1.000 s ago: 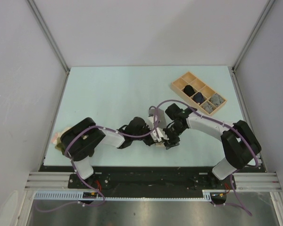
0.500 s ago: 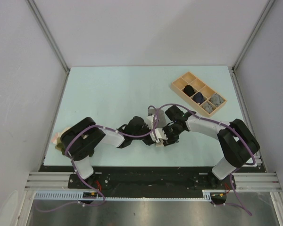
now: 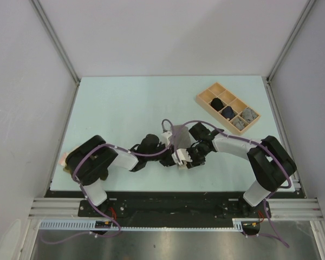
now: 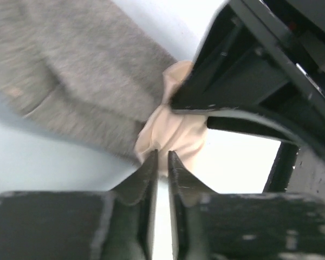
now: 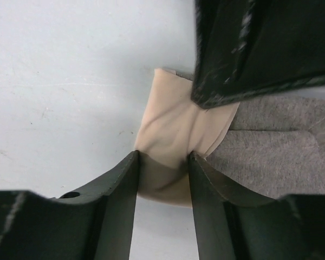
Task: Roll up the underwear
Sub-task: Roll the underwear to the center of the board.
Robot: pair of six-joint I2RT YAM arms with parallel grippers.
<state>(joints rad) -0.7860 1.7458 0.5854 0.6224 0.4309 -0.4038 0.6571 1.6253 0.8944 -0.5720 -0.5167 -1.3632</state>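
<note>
The two arms are meeting over the table, on the side of the wooden tray that faces the arm bases and to its left in the top view; the grey underwear is lying there, its beige end bunched into a small creased wad, well apart from the tray; the grey rest of it is lying flat, joined to the beige end, on the side nearer the tray.

The right gripper is reaching in from the tray's side; its fingers are pinching the beige end, with the cloth puckering in the gap between them and spilling out below.

The left gripper is coming at the same wad from the side away from the tray; its fingers are standing nearly pressed together, only a thin slit showing between them, and their tips are sitting at the wad's edge; whether any fold is caught in that slit I cannot tell.

The two grippers are crowding each other, each one's black body filling a corner of the other's wrist view.

Inside the tray, a dark roll, a navy roll and two grey rolls are sitting in separate compartments; the other compartments are showing bare wood.
</note>
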